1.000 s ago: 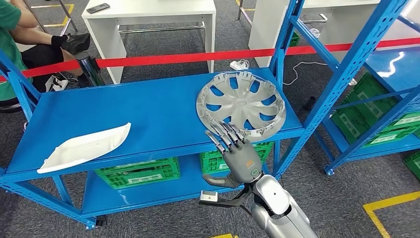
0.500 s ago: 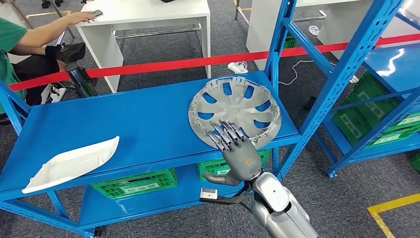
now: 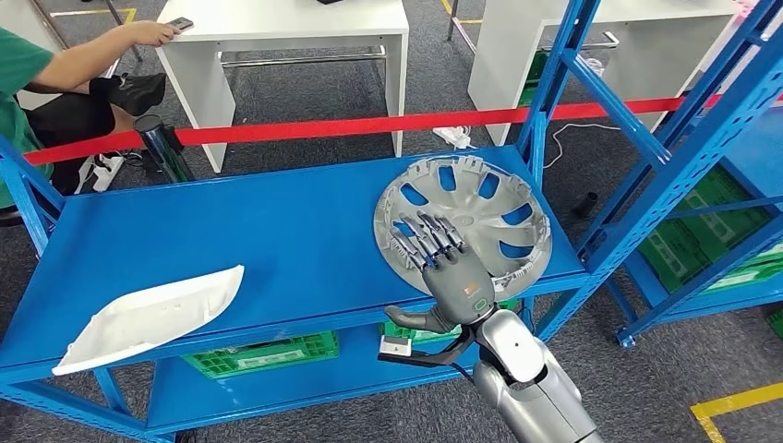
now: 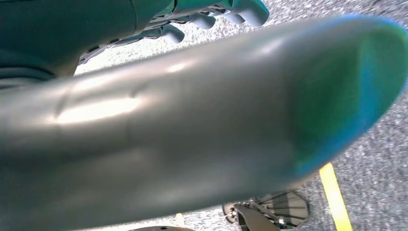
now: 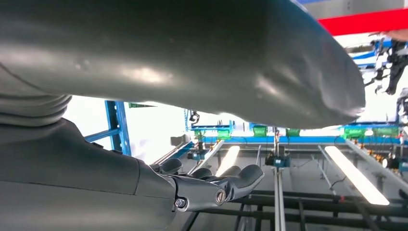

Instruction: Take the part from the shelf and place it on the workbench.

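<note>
Blue shelf carries the hubcap, over whose near rim the right robot hand has advanced, fingers spread and empty, so grasping probably comes next.

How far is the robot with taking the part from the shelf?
Nothing is finished: the hubcap lies flat on the blue shelf. In hand: the right hand reaches over its near rim with fingers spread, holding nothing. Left: grip it, lift it, place it on the workbench.

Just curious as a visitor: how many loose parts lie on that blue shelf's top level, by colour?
Silver: 1, the hubcap
White: 1, the panel
Total: 2
</note>
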Robot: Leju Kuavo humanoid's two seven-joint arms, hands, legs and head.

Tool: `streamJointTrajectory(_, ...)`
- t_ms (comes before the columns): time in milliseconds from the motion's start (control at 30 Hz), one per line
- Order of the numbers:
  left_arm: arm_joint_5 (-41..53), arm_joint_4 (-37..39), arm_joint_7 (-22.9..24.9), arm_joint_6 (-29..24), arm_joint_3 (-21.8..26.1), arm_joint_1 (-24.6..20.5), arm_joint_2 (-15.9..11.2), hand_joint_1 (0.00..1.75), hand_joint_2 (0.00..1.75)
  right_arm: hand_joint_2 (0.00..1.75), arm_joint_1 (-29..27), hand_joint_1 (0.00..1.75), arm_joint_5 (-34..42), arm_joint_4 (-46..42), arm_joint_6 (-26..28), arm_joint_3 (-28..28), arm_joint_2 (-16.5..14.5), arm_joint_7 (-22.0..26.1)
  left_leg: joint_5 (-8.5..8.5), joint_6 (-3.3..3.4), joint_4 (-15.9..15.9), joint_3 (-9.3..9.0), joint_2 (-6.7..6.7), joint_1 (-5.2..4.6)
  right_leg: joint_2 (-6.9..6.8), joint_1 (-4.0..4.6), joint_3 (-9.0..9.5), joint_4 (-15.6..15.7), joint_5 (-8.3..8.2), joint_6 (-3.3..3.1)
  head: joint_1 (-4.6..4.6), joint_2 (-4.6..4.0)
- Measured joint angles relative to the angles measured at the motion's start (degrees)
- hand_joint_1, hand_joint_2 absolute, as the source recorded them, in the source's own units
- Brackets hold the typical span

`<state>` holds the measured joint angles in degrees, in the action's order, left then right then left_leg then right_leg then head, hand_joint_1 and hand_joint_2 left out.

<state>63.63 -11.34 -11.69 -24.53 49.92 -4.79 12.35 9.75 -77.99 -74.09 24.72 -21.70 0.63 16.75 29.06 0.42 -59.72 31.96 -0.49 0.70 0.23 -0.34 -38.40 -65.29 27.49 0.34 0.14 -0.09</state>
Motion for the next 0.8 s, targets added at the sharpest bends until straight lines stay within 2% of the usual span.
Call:
streamJointTrajectory(33,0.33,0.00,0.22,-0.05,-0.01,-0.04,0.08,0.00,0.00,0.00,0.03,0.00,0.10,0.01,-0.10,0.16,0.15,-0.12,0.31,-0.26,0.00,-0.36,-0.04,-0.06,-0.01,0.20,1.29,3.13,-1.37,-0.32,0.01,0.00)
streamJointTrajectory(100,1.05,0.00,0.80,-0.08,-0.03,-0.18,0.18,0.00,0.00,0.00,0.37,0.00,1.23,0.29,-1.12,0.69,0.65,0.50,0.76,-0.82,0.13,-0.59,-0.04,-0.19,0.02,0.54,2.36,5.47,-1.66,-0.72,-0.03,0.00)
streamJointTrajectory(233,1.69,-0.01,1.48,0.21,-0.06,-0.29,0.20,0.00,0.00,0.00,2.85,0.00,5.94,3.58,-2.92,2.56,2.21,4.29,0.94,-0.45,0.80,-1.07,0.21,-0.38,0.31,0.41,2.57,5.89,-1.64,-0.72,-0.10,0.00)
streamJointTrajectory(400,1.75,-0.01,1.57,0.37,-0.07,-0.31,0.19,0.00,0.00,0.00,4.37,0.00,6.96,6.70,-2.98,3.91,3.11,5.47,0.95,-1.02,1.68,-1.82,0.22,-0.38,0.30,0.42,2.85,5.90,-1.24,-1.35,-0.10,0.00)
streamJointTrajectory(567,2.03,-0.01,2.01,0.62,-0.08,-0.33,0.20,0.00,0.00,0.00,4.73,0.00,8.76,8.10,-3.25,4.49,3.36,6.20,0.98,-1.41,1.97,-2.02,0.22,-0.38,0.30,0.43,2.98,5.90,-1.09,-1.57,-0.09,0.00)
streamJointTrajectory(700,2.39,-0.01,3.03,1.04,-0.23,-0.46,0.20,0.00,0.00,1.75,6.80,0.00,11.38,12.29,-3.05,5.98,3.40,8.12,0.94,-1.57,1.99,-2.09,0.23,-0.38,0.30,0.43,3.08,5.90,-1.08,-1.58,-0.09,0.00)
streamJointTrajectory(800,2.44,-0.01,3.55,1.16,-0.39,-0.53,0.20,0.00,0.00,1.75,8.96,0.00,12.13,17.80,-1.31,7.43,3.39,9.36,0.94,-1.57,1.99,-2.19,0.22,-0.38,0.27,0.40,3.21,5.91,-1.09,-1.57,-0.09,0.00)
